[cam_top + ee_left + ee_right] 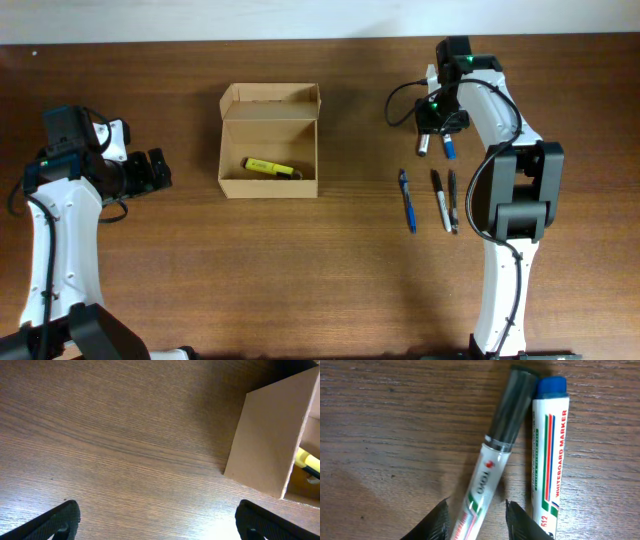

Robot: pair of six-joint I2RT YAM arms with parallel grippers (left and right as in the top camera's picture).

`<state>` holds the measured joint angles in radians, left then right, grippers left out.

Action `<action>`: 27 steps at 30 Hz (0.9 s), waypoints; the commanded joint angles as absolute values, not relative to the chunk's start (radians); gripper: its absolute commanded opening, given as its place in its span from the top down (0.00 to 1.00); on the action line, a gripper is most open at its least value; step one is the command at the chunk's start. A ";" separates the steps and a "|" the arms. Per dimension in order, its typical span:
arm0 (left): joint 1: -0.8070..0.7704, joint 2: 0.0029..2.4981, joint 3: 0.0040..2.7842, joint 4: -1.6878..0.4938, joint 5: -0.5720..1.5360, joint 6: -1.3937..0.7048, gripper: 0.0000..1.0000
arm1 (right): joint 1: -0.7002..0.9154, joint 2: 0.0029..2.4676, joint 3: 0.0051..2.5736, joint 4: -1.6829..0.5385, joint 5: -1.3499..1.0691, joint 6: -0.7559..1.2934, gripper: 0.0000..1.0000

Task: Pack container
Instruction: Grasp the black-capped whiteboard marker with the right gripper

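Inspection from my station. One container [268, 187] is on the table [330, 280]: a tan cardboard box, left of centre in the overhead view, between the two arms and nearer the left one. Its lid flap [270, 96] is folded back on the far side, so the interior is exposed.

Contents: one yellow highlighter [270, 167], lying flat and slightly askew towards the near wall. I see nothing else inside. The left wrist view catches one outer wall of the box and the end of that highlighter within.

Outside the box I count five writing items, all on the right-hand side of the table and well apart from the box:
- two whiteboard markers, one black-capped [490, 475] and one blue-capped [549, 460], lying just beside each other, caps nearly touching
- three pens nearer the front edge: one blue pen [408, 200] and two dark pens [440, 200] [453, 200], the dark pair close together

Left gripper [157, 512]: jaws fully apart, nothing between them, held over bare wood just beside the box.

Right gripper [477, 507]: jaws part-way apart, astride the barrel of the black-capped marker, which lies on the wood. A thin strip of shadow shows between barrel and one finger [520, 522], so I record it as not clamped
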<state>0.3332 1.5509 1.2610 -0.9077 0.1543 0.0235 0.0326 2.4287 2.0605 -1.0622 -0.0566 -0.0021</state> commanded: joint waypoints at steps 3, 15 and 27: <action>0.337 1.554 1.258 -0.908 0.168 0.043 0.00 | 0.056 2.444 2.019 -1.041 -0.031 0.002 0.63; 0.337 1.554 1.258 -0.907 0.168 0.043 0.00 | 0.099 2.441 1.999 -1.048 -0.014 0.009 0.96; 0.337 1.554 1.258 -0.908 0.168 0.043 0.00 | 0.305 2.307 2.434 -1.274 -0.044 -0.116 0.96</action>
<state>0.3332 1.5509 1.2610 -0.9077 0.1543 0.0235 0.2153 2.4168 2.2688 -1.2316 -0.0265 -0.0418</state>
